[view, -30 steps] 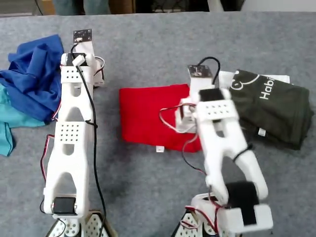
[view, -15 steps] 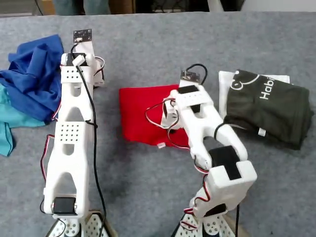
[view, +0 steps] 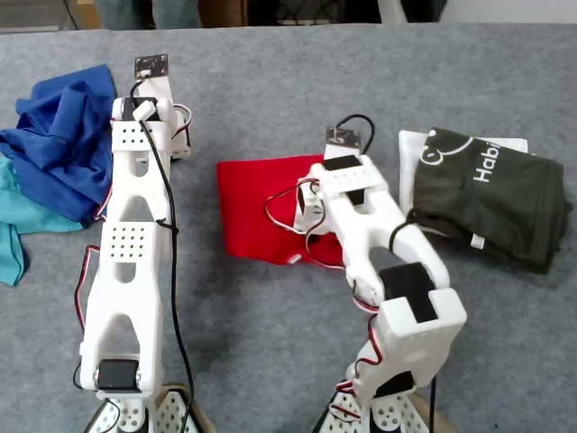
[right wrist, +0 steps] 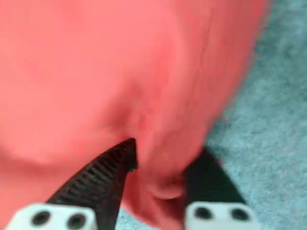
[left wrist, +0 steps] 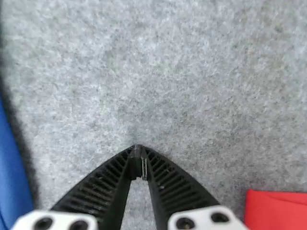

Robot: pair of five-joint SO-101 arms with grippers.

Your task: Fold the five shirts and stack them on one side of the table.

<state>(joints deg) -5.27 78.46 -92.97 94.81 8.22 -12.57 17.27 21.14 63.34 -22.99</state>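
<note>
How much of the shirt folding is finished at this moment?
Done: the dark green shirt lies folded on a white shirt at the right. In hand: the right claw is closing on the folded red shirt. Remaining: the blue shirt and teal shirt are crumpled at the left.

The red shirt lies folded into a flat rectangle near the middle of the desk, a small white tag at its near edge. Its right side is bunched between the fingers of the right gripper. A dark green shirt with white print lies folded at the desk's right edge, on top of a folded white shirt whose far corner and edge stick out from under it. At the left edge a blue shirt lies crumpled in a heap, partly over a teal shirt, also unfolded, which trails toward the near side.
</note>
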